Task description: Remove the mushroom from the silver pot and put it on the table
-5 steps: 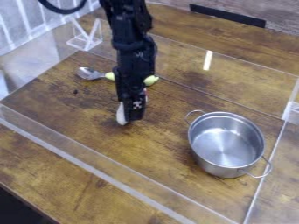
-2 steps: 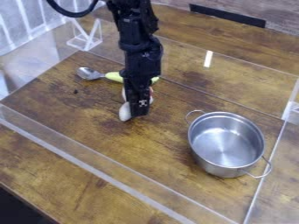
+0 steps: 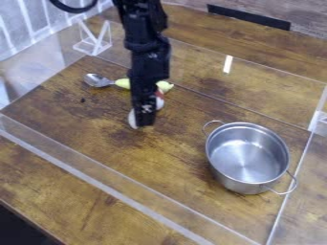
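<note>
My arm [image 3: 143, 38] runs off the top edge, so its upper part is unseen. Below it, my pincer [image 3: 145, 119] covers most of the mushroom [image 3: 134, 119]; a pale sliver shows at its left and a white and red part at its right. The spoon [image 3: 99, 80] behind my arm is partly hidden, its handle perhaps yellow-green.

No legible text in this view

You will find no word, number or brand you can read here. The only mark is a small white sign, shaped roughly like an X, low on the black robot arm's gripper [image 3: 147, 119], too small and blurred to make out. The brown wood-grain counter [image 3: 153, 163] and shiny round steel pot [image 3: 248, 156] carry no lettering.
</note>
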`<action>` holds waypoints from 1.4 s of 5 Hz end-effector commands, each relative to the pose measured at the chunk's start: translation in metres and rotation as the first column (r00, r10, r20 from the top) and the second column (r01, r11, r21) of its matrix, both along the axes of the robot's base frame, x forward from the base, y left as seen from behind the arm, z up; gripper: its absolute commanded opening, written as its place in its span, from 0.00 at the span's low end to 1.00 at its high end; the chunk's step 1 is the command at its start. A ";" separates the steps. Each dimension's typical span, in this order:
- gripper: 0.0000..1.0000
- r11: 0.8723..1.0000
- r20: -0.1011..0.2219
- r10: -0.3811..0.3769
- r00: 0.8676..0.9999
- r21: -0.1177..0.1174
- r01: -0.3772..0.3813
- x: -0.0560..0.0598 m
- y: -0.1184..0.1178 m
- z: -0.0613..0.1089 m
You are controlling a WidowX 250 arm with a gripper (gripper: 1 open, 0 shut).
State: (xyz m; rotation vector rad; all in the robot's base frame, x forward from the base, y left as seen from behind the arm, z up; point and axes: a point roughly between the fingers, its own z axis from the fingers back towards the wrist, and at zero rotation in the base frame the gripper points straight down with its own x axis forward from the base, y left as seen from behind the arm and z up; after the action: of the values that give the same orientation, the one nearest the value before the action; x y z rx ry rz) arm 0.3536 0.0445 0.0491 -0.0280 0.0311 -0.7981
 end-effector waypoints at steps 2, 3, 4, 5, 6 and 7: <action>1.00 0.996 0.072 -0.066 0.995 0.058 0.062 -0.007 0.008 0.055; 1.00 0.988 0.072 -0.145 0.987 0.058 0.141 -0.006 0.001 0.045; 1.00 0.980 0.073 -0.194 0.978 0.059 0.190 -0.003 -0.011 0.043; 1.00 0.971 0.072 -0.234 0.969 0.057 0.231 -0.001 -0.022 0.043; 1.00 0.972 0.071 -0.230 0.971 0.058 0.226 0.005 -0.010 0.058; 1.00 0.972 0.070 -0.231 0.970 0.058 0.227 0.012 0.002 0.068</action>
State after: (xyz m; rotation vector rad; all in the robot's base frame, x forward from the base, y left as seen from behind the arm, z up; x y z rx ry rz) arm 0.3608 0.0419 0.0995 0.0177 0.0282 -1.0320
